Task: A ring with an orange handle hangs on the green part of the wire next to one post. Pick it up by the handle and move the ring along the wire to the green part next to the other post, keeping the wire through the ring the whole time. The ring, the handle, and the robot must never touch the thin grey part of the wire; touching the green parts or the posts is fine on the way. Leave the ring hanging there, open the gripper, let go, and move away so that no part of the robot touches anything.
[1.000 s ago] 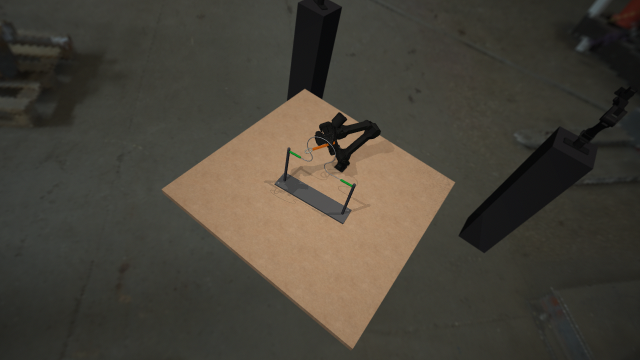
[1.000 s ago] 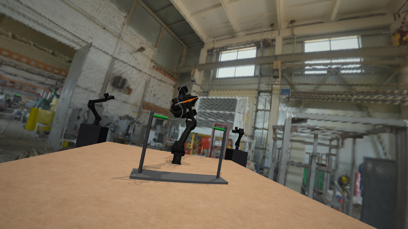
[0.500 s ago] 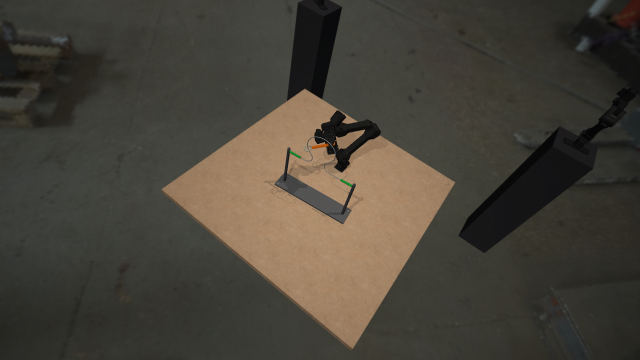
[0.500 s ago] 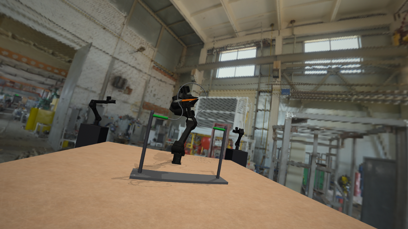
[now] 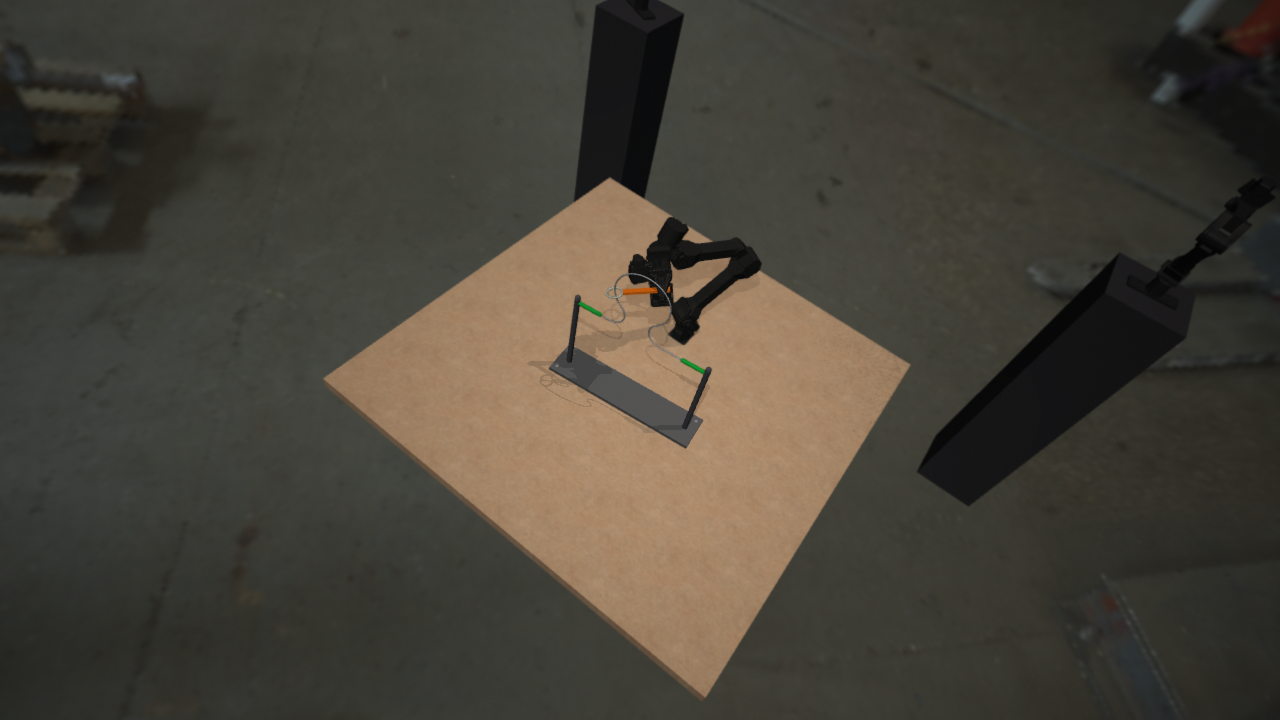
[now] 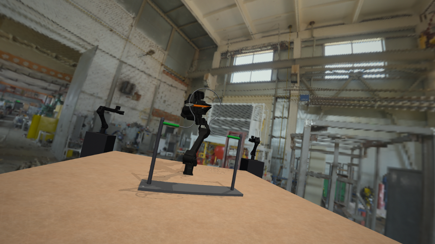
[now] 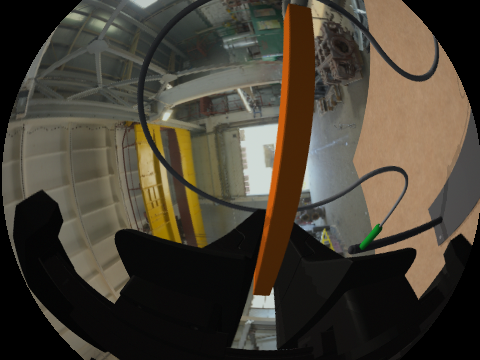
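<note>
My gripper (image 5: 664, 290) (image 6: 208, 106) (image 7: 267, 216) is shut on the orange handle (image 5: 639, 291) (image 6: 200, 105) (image 7: 297, 110). The handle lies nearly level in the top and exterior views. The ring at its far end appears around the left side of the grey wire's tall loop (image 5: 669, 302) (image 6: 220, 105) (image 7: 142, 90); its clearance is too small to tell. The ring is mostly outside the wrist view. The left green part (image 5: 589, 308) (image 6: 171, 124) and right green part (image 5: 694, 366) (image 6: 233, 137) adjoin their posts. One green part (image 7: 370, 237) shows at lower right in the wrist view.
The left post (image 5: 572, 331) (image 6: 155, 152) and right post (image 5: 696, 400) (image 6: 236, 163) stand on a dark base plate (image 5: 626, 391) (image 6: 195, 188). The wire curves low on both sides of its loop. My arm reaches up behind it. Two black pedestals (image 5: 626, 98) (image 5: 1056, 385) stand beyond the table.
</note>
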### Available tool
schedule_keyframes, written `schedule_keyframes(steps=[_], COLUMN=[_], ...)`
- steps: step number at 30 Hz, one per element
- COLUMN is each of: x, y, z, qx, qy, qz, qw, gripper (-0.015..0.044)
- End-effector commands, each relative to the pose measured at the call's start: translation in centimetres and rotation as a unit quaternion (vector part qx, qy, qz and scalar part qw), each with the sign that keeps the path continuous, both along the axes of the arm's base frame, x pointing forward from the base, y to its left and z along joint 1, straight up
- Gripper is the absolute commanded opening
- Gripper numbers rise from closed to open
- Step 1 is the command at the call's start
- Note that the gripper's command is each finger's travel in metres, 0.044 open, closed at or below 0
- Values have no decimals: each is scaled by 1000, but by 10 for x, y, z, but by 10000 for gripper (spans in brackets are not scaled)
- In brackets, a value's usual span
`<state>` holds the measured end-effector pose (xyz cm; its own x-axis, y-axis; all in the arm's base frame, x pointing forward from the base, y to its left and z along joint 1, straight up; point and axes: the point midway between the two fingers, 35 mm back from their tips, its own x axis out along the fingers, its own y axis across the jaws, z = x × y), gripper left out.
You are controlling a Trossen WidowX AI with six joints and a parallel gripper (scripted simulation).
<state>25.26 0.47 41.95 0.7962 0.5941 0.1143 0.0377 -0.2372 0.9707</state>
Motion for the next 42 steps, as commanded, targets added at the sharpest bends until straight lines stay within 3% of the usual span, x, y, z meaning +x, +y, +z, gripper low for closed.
schedule_keyframes(steps=[1, 42], x=[-1, -1], y=[1, 1], z=[1, -10], qx=[-26, -272], qy=[-6, -26], qz=[1, -1], qw=[1000, 962], gripper=[-150, -150])
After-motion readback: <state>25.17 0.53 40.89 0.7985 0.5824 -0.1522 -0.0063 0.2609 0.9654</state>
